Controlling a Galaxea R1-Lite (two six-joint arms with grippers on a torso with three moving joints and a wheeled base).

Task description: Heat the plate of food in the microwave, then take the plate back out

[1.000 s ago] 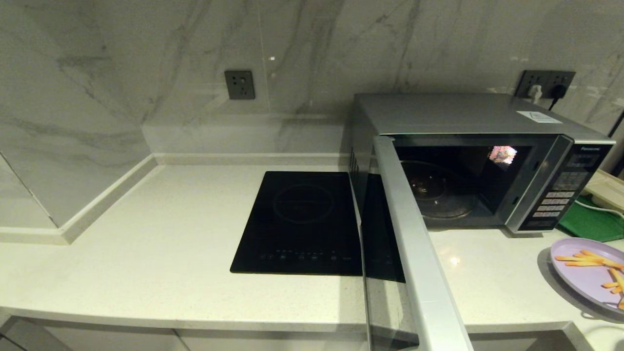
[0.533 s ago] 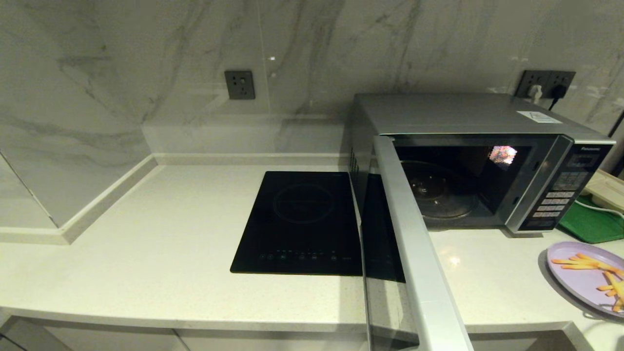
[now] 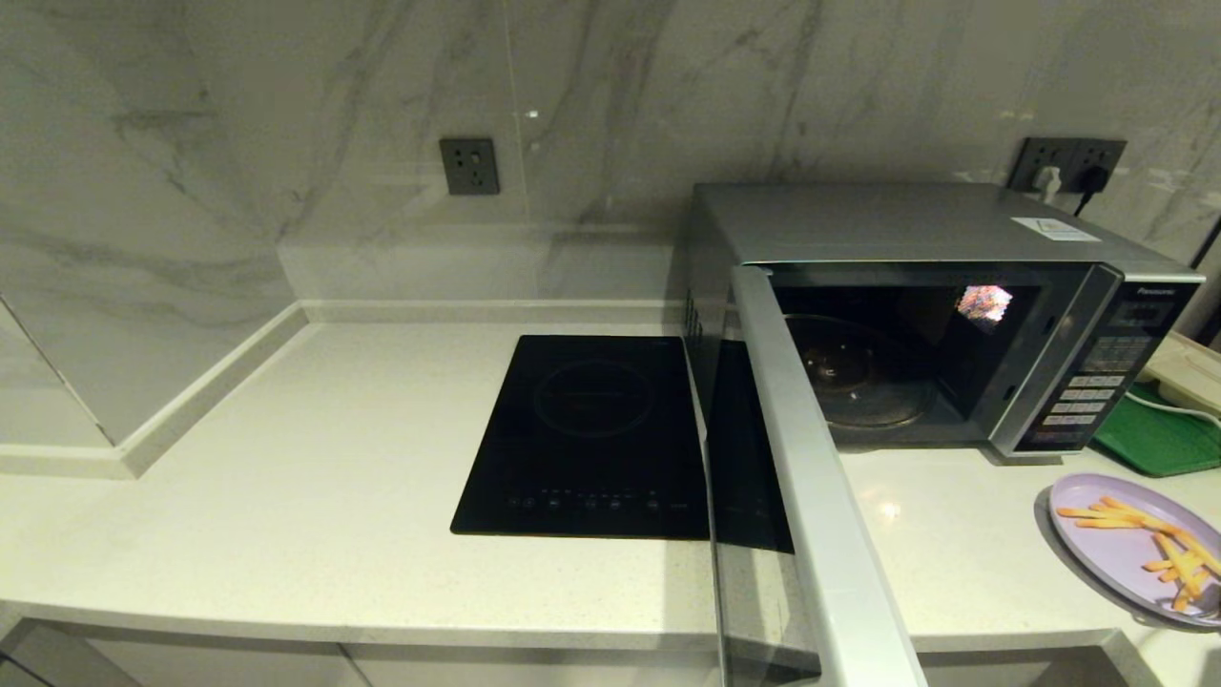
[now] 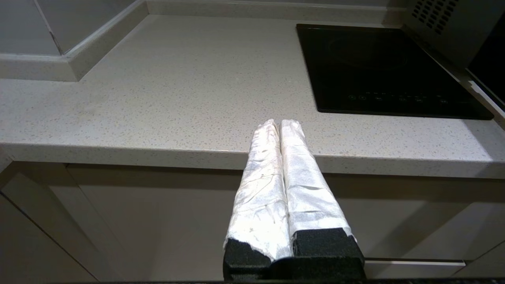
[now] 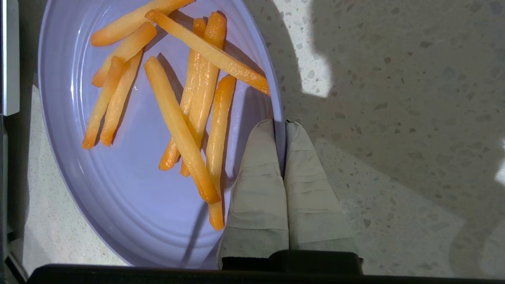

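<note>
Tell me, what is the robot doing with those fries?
The robot's right tool is shut on the rim of the plate of food, a lilac plate with orange fries, over the counter to the right of the microwave. The microwave's door is wide open and nothing is inside on its turntable. The left tool is shut and parked by the counter's edge.
</note>
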